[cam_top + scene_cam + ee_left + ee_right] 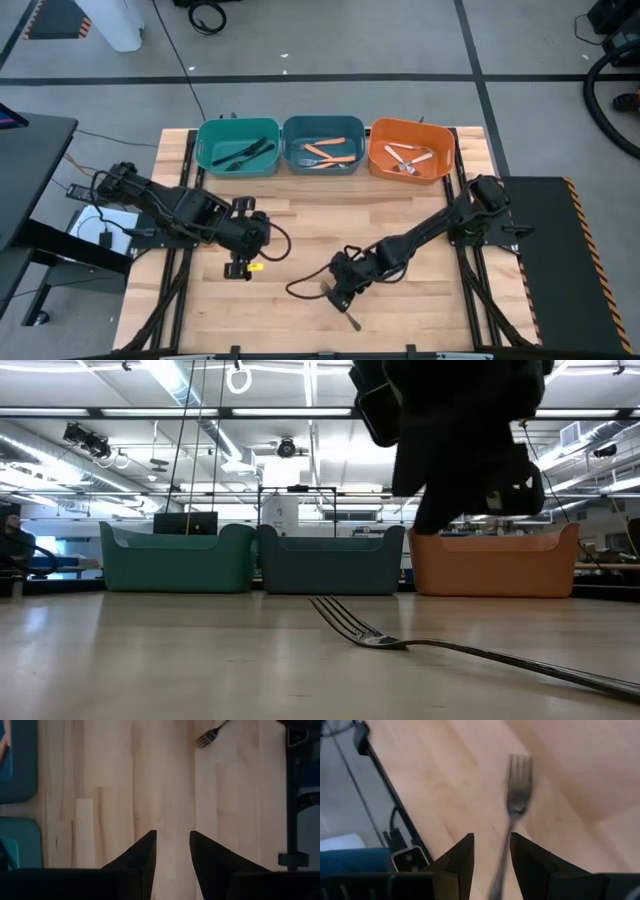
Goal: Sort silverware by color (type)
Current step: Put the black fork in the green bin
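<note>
The right claw (340, 291) hangs low over the front middle of the bench (300, 230), its two dark fingers (461, 851) slightly parted above the handle of a silver fork (519, 790), not touching it. The fork lies flat on the wood, tines pointing away from the claw, with bare planks all around it and the bench's front edge near. The right arm reaches in from the right side, stretched long and slanted down to the claw.

The left claw (240, 268) hovers left of centre, fingers (145, 852) spread a little over bare wood, pinching nothing, its arm folded in from the left.

Along the far edge three plastic bins stand side by side, touching: a green bin (238, 146) holding black utensils (245, 153), a blue bin (322, 145) holding orange-handled pieces (322, 152), and an orange bin (411, 149) holding silver ones (405, 160). Wide open planks separate bins from claws.
</note>
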{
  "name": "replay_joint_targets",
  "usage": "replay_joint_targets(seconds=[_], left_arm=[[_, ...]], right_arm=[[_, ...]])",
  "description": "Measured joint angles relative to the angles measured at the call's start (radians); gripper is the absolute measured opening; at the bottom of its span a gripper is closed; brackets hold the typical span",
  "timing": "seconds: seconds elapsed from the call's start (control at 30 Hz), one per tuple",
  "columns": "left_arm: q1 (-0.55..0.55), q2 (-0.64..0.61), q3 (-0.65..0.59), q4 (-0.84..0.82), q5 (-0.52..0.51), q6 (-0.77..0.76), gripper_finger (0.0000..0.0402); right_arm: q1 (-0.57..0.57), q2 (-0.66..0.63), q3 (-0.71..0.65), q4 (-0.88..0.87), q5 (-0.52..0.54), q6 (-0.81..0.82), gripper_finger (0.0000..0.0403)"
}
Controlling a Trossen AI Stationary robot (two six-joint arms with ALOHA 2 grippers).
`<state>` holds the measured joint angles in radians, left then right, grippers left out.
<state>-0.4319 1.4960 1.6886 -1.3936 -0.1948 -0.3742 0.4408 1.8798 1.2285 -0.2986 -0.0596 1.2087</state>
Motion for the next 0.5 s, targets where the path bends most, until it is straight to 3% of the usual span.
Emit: replay_joint_targets(seconds=[0.5], left_arm=[[-0.001,0.001,0.0,0.038,-0.034,-0.009,0.0127]], right_arm=[[0.028,0.142,0.034,0.061,0.014,-0.038,0.0132]])
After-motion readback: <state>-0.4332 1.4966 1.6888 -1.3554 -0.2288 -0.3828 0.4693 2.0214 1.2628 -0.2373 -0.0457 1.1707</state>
